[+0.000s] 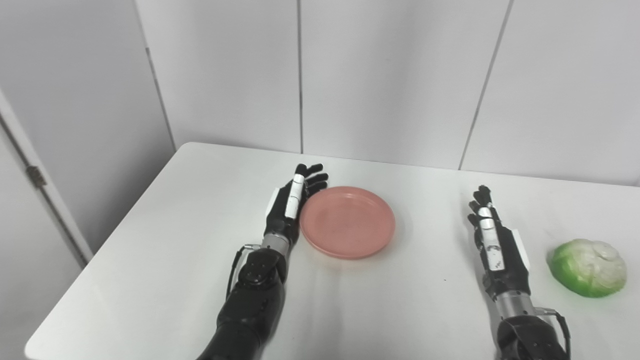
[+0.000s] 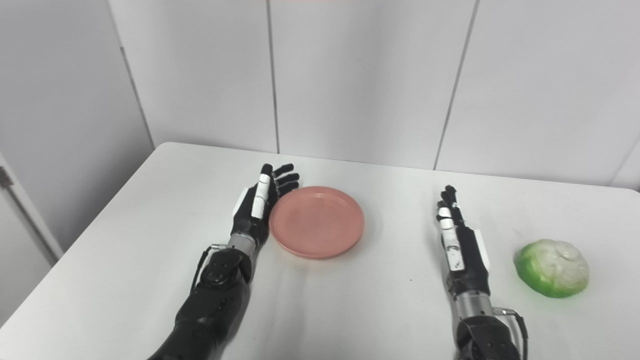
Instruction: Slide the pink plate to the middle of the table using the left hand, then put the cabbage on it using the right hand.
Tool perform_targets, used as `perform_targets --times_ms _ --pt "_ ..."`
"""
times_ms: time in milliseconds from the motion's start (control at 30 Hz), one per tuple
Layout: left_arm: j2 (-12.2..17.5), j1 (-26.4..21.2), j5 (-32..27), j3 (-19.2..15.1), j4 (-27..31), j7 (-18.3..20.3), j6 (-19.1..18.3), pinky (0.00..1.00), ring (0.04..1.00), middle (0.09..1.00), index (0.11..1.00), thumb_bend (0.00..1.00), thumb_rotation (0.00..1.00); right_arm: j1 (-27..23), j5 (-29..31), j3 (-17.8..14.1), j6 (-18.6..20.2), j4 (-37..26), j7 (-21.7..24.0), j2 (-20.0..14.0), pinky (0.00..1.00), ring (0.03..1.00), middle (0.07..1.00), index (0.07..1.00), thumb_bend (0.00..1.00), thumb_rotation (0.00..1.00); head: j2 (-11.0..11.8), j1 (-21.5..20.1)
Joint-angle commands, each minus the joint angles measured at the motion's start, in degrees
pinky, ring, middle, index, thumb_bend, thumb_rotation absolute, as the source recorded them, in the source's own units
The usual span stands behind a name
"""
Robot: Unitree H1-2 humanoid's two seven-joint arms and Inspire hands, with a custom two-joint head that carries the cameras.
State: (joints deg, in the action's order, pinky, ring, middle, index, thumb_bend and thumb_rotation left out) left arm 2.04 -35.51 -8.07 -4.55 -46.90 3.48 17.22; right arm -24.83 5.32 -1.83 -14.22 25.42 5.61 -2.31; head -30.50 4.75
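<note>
A pink plate (image 1: 348,221) lies flat on the white table (image 1: 165,240), a little left of the middle. My left hand (image 1: 292,205) is open, on edge, its palm against the plate's left rim. A green and white cabbage (image 1: 588,267) sits at the right side of the table. My right hand (image 1: 492,240) is open and empty, on edge, to the left of the cabbage with a gap between them. The same scene shows in the right eye view, with the plate (image 2: 317,220) and the cabbage (image 2: 553,267).
The table's far edge runs along a white panelled wall (image 1: 390,80). Its left edge drops off beside a pale door panel (image 1: 30,200). Bare tabletop lies between the plate and my right hand.
</note>
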Motion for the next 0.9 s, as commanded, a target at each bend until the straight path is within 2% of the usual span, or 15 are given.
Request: perform_targets --times_ms 0,233,500,867 --pt "-0.9 1.2 -0.4 0.0 -1.4 1.2 1.0 0.87 0.793 0.779 0.761 0.80 1.00 -0.6 -0.4 0.4 -0.6 -0.9 -0.5 1.0 1.00 1.000 1.000 1.000 0.67 0.93 -0.5 -1.5" --pt "-2.1 2.4 -0.5 1.1 0.0 3.9 -0.6 0.86 0.800 0.780 0.756 0.80 1.00 -0.8 -2.6 1.3 1.0 -2.3 -2.3 2.3 1.00 1.000 1.000 1.000 0.63 0.96 -1.8 -6.7" --pt "-4.2 3.8 -0.4 1.7 1.4 5.0 -1.3 0.84 0.804 0.785 0.762 0.79 1.00 -1.7 -3.9 2.0 2.0 -1.7 -3.9 3.5 1.00 1.000 0.998 1.000 0.67 0.95 -2.8 -10.4" --pt "-4.7 5.5 -1.5 1.8 5.6 6.4 -5.7 0.96 0.897 0.862 0.856 0.83 1.00 -2.1 -5.4 3.0 3.3 -2.5 -5.0 3.9 1.00 1.000 1.000 1.000 0.71 0.95 -3.6 -14.9"
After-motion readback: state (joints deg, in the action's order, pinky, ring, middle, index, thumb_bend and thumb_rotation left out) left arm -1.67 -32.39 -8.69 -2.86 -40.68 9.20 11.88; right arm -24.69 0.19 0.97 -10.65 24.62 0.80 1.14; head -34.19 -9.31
